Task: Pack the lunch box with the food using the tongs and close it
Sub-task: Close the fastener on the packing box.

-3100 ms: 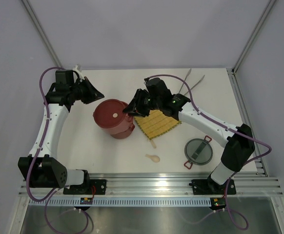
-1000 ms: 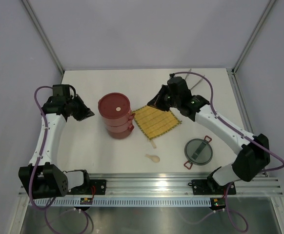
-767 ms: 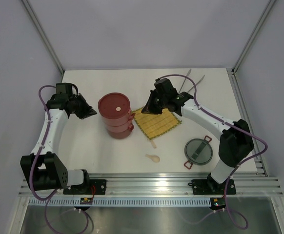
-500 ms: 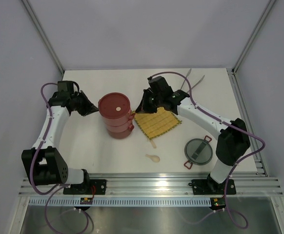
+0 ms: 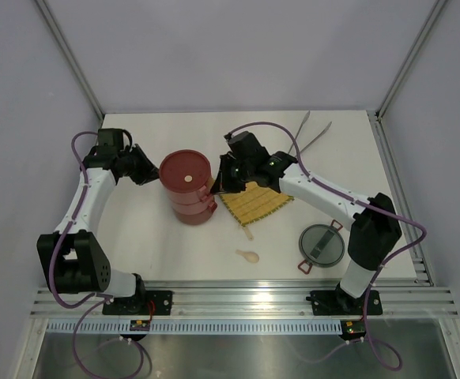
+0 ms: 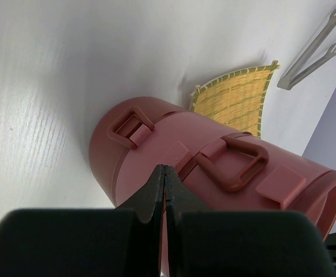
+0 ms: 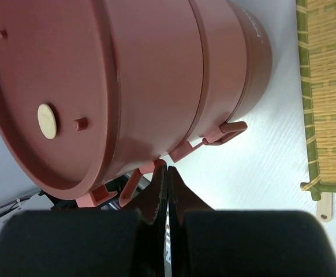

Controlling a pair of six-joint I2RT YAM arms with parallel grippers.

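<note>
Top external view. Left gripper (image 5: 141, 167), fingers pressed together on nothing, sits just left of the lunch box (image 5: 187, 180). The box is a tiered stack standing upright mid-table, long axis vertical, disc lid uppermost. Right gripper (image 5: 220, 183), likewise closed and empty, sits just right of it, beside the yellow mat (image 5: 255, 201). Neither arm is clearly nearer. Tongs (image 5: 312, 134) lie far right, V opening away from the arms.

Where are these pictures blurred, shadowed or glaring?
Left wrist view: the left hand is a blurred dark mass at the bottom; the lunch box is sharp and throws a soft shadow on the table. Right wrist view: the right hand is blurred likewise. Top external view: even light, with glare on the metal rail.
</note>
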